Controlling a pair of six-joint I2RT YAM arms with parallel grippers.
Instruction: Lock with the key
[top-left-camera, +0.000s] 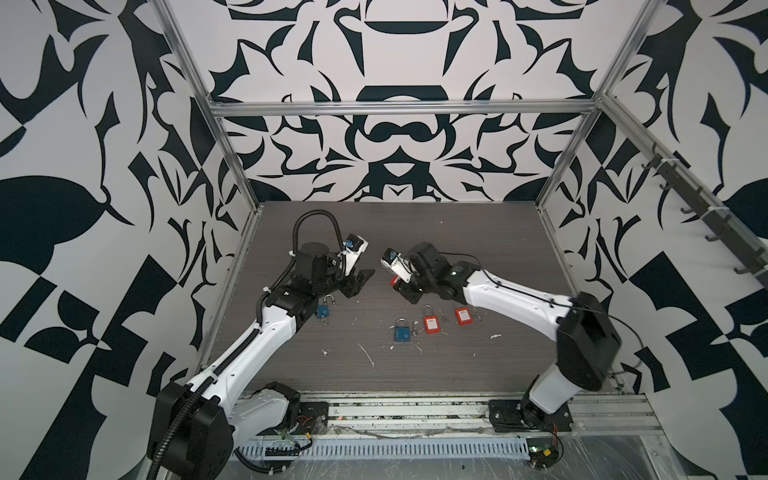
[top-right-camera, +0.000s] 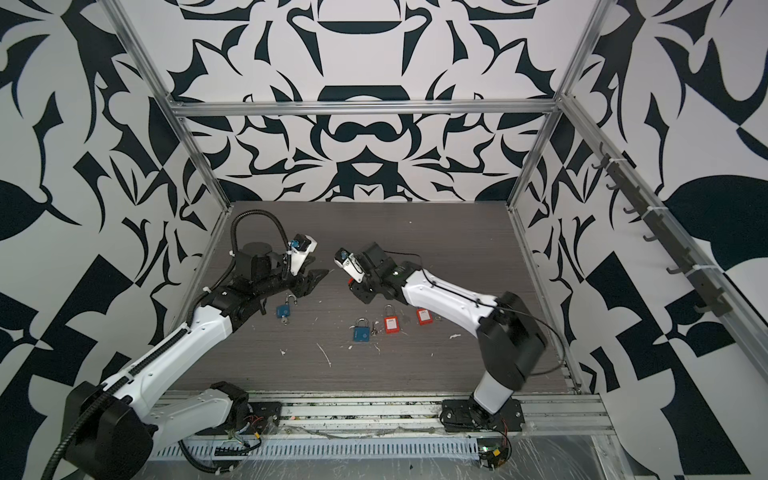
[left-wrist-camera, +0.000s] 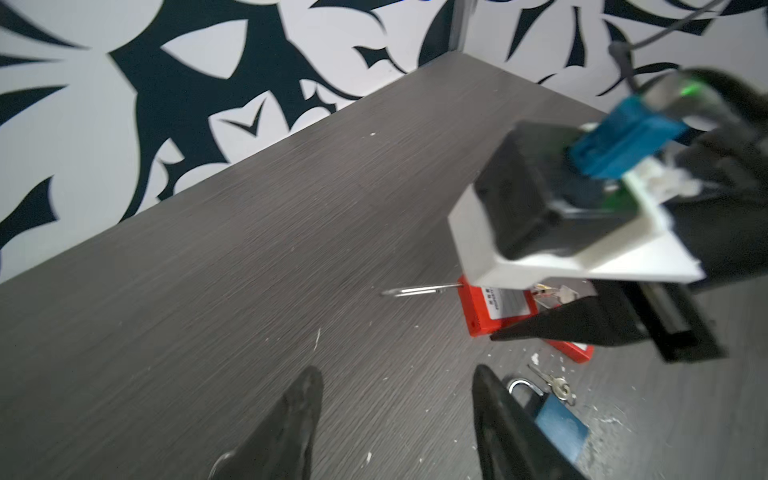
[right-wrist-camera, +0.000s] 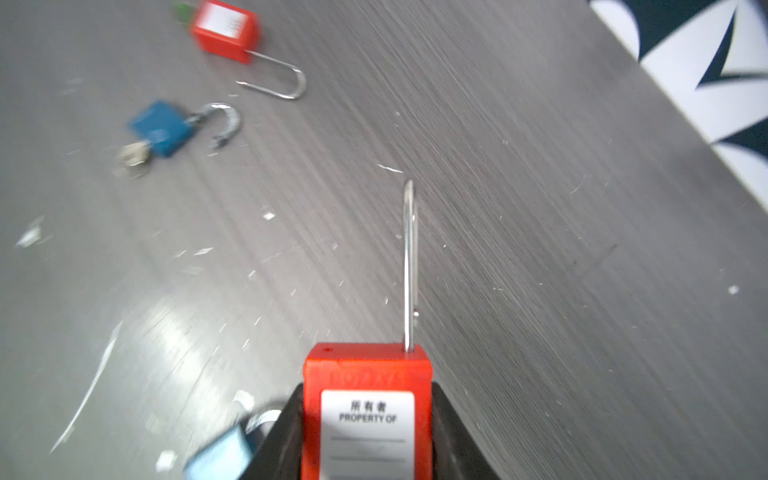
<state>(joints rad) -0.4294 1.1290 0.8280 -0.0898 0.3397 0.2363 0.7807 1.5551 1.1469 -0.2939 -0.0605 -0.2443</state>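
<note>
i am not far along with this job. my right gripper (right-wrist-camera: 368, 436) has the red lock (right-wrist-camera: 368, 374) pinched by its body, one jaw on each side. the jaws are closed about half way, tight on the lock. my left gripper (left-wrist-camera: 397, 374) is open about half way and has nothing in it. it hangs near the lock, with a gap between them.

the lock is over the middle of the table (top-left-camera: 457, 232), between my two grippers. i think it is up off the table, but i cannot be sure.

picking up the lock is done. the locking is not. the metal loop (right-wrist-camera: 409, 266) has one leg in the body, and the other hole on top looks empty. i see the loop from its thin side, so i think it is turned away. it has to be turned back and pushed in, and then the key has to be turned. a small silver key (left-wrist-camera: 552, 293) shows at the back end of the lock. my right arm hides part of it, so i cannot tell if it sits in the keyhole.

the lock's long way runs from body to loop. the loop end points straight out of the right jaws, toward my left gripper. the key end points back at my right arm. the lock is tipped steeply, loop end down.

a blue lock (top-left-camera: 401, 332) and a second red lock (top-left-camera: 431, 322) lie on the table, closer to me.
</note>
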